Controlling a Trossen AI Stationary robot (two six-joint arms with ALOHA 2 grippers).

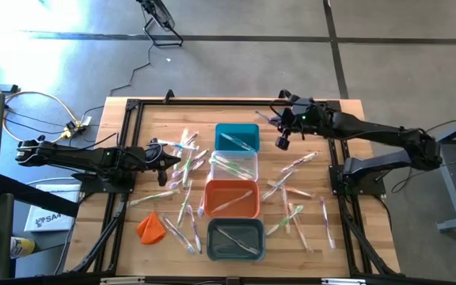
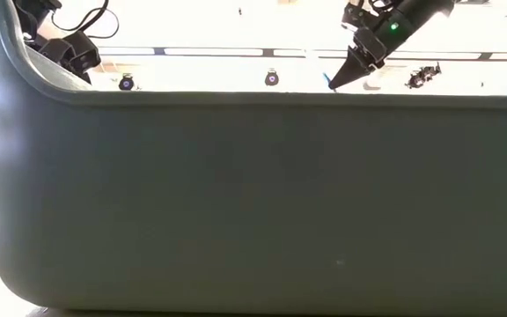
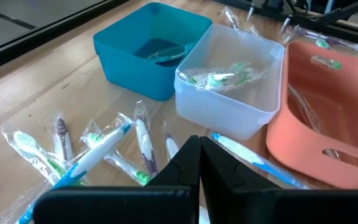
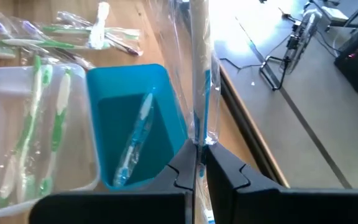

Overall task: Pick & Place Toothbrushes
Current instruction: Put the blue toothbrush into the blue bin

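Many wrapped toothbrushes (image 1: 182,170) lie loose on the wooden table on both sides of a row of bins. In that row the teal bin (image 1: 237,136) holds one blue toothbrush (image 4: 135,134) and the clear bin (image 1: 234,165) holds green ones (image 4: 36,124). My right gripper (image 1: 278,120) hangs near the teal bin's far right corner, shut on a wrapped blue-and-white toothbrush (image 4: 199,74). My left gripper (image 1: 171,158) hovers shut over the loose toothbrushes (image 3: 98,152) left of the bins, with nothing between its fingers (image 3: 185,165). My right gripper pinches the wrapped blue-and-white toothbrush between its two fingers (image 4: 225,168), on the stretch of handle (image 4: 199,134) just ahead of the fingertips. The brush runs along the fingers and sticks out past them. It is lifted clear, beside the teal bin's rim.
An orange bin (image 1: 232,198) and a grey bin (image 1: 235,239) continue the row toward the near edge; the grey bin's wall (image 2: 253,202) fills the low view. An orange cloth lump (image 1: 151,227) lies near the front left. Black frame rails (image 1: 125,134) border the table.
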